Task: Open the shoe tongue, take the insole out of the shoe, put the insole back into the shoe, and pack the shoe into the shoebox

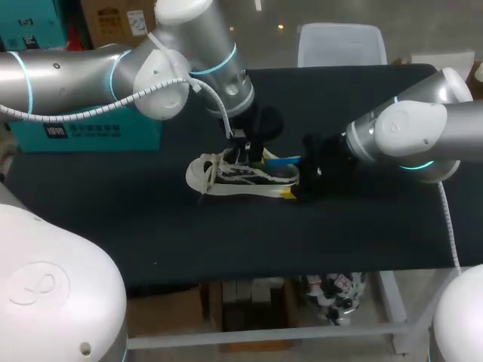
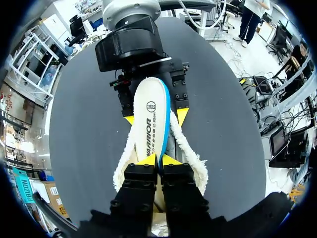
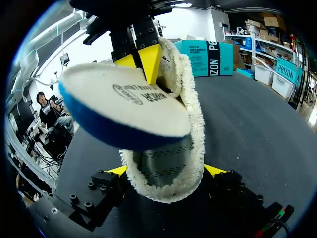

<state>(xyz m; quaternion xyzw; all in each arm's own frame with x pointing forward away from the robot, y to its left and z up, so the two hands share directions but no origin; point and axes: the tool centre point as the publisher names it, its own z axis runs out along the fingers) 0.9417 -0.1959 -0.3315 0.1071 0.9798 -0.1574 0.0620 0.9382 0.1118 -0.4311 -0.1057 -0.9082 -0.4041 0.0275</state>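
Resting near the middle of a black table is one white lace-up shoe, its toe toward the left arm's side and its heel toward the right arm's side. There is one insole, white on top with a blue edge. Two grippers are at the shoe, and one teal cardboard box sits at the table's left edge, well apart from everything else. What is in the box cannot be seen.

The shoe's opening is lined with cream fleece. The rounded heel end of the insole is out of the shoe and sits above the fleece collar, tilted on its edge. Whether its front end is inside the shoe is hidden by the fingers.

The left gripper comes down over the shoe's opening. Its two yellow tips are almost together and pinch the insole from both sides, near the middle of its length.

The right gripper meets the shoe from the heel side. Its fingers are spread wide, with one yellow tip pressed against each side of the fleece-lined heel, clamping the shoe between them. The insole's free end points toward this gripper and hangs just above it, not touching it.
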